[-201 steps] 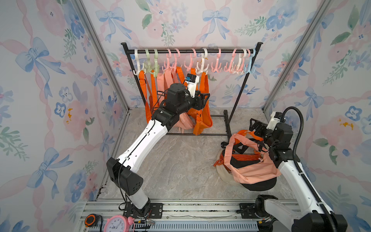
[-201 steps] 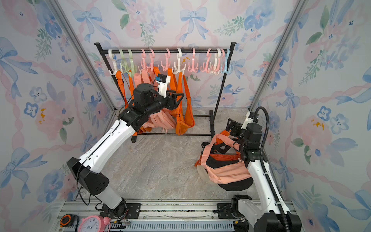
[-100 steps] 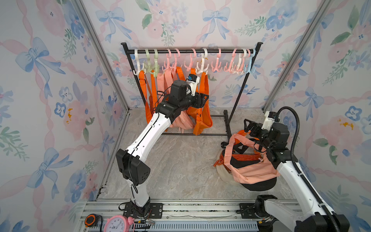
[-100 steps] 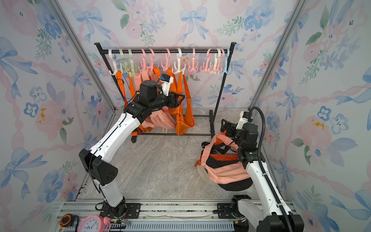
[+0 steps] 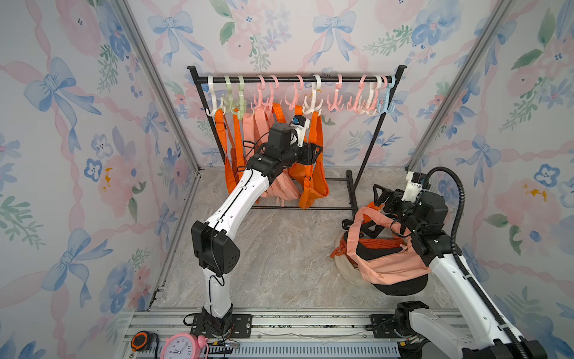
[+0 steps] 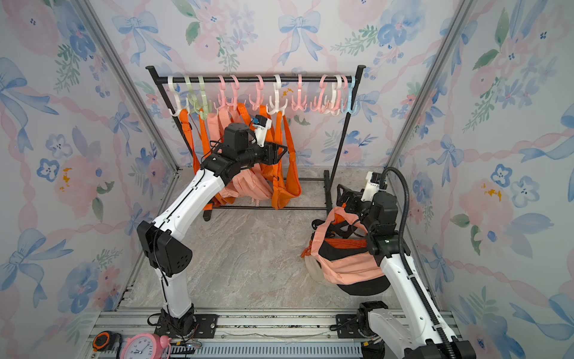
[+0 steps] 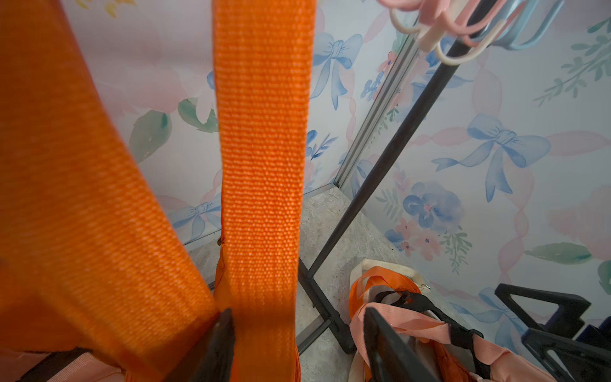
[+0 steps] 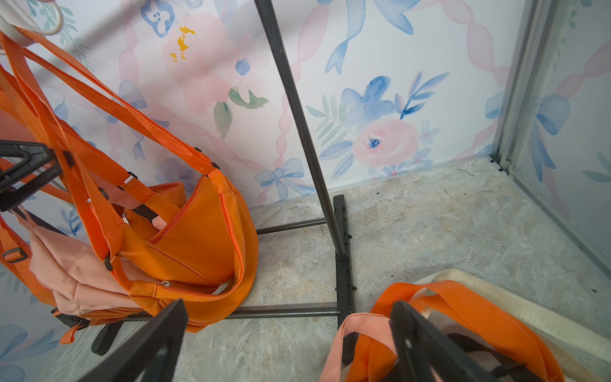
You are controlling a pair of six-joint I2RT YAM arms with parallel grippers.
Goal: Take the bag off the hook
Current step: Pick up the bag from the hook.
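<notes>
The orange bag (image 5: 312, 191) hangs from a white hook (image 5: 311, 104) about midway along the rack bar (image 5: 279, 80). Its body sits low over the counter (image 5: 279, 248), and its strap (image 7: 261, 148) runs straight up and down. That vertical line is what the next move depends on. The left gripper (image 5: 314, 152) is at the rack, partway up the strap and pointing right. In the left wrist view the webbing passes between its fingers (image 7: 218, 340), close against one and clear of the other. They stand partly apart around the strap without pinching it. A second orange band (image 7: 82, 198) slants just beside it, apparently outside the gap. The hook lies above the fingers, so a squeeze here would probably catch the strap across its width. The lift would then have to follow the strap upward and clear the hook's prong. The right gripper (image 5: 380, 194) is spread wide and empty, well apart on the right, over a heap of bags (image 5: 385, 264) lying on the counter. The left arm is plainly the nearer one.
</notes>
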